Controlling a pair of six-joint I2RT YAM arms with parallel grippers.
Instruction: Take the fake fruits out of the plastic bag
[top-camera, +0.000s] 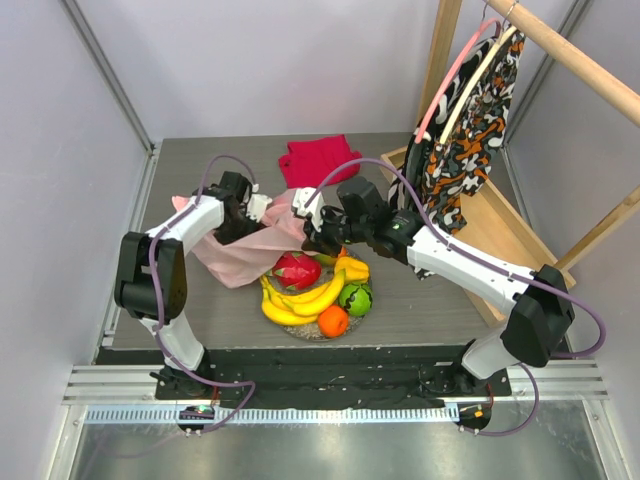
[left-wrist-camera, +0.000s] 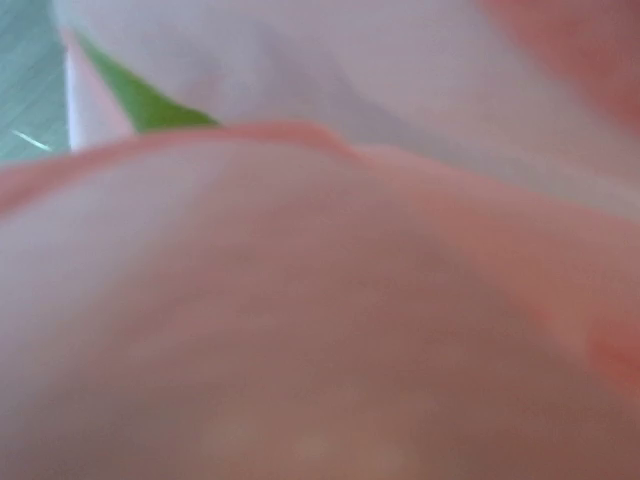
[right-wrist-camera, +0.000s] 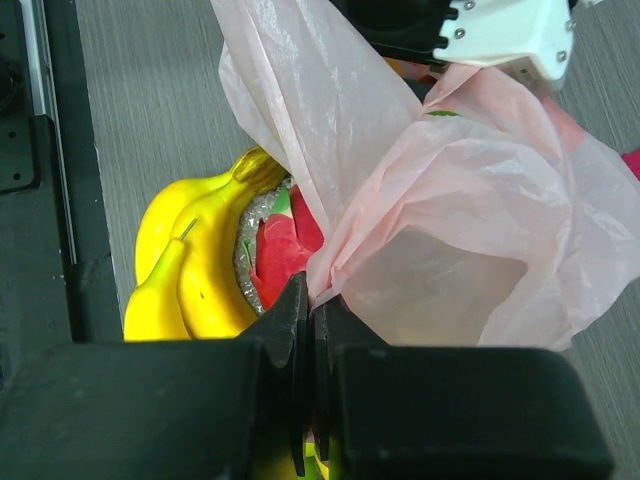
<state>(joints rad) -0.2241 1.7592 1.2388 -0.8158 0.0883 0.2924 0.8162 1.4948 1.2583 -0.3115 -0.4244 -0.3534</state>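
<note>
The pale pink plastic bag (top-camera: 240, 255) lies crumpled left of the glittery plate (top-camera: 372, 300) and is pulled up by my right gripper. My left gripper (top-camera: 240, 218) is in the middle of the bag. Its fingers are buried in the film, which hangs drawn up from my right gripper. The left wrist view shows mostly blurred pink bag (left-wrist-camera: 320, 330). My right gripper (right-wrist-camera: 315, 300) is shut on a pinched fold of the bag (right-wrist-camera: 450, 200). On the plate lie yellow bananas (top-camera: 300, 300), a dragon fruit (top-camera: 297, 268), a small watermelon (top-camera: 355, 297), an orange (top-camera: 333, 321) and a yellow piece (top-camera: 353, 266).
A folded red cloth (top-camera: 318, 160) lies at the back of the table. A wooden rack (top-camera: 500, 235) with a patterned garment (top-camera: 470, 130) on hangers stands at the right. The table's front edge is just below the plate.
</note>
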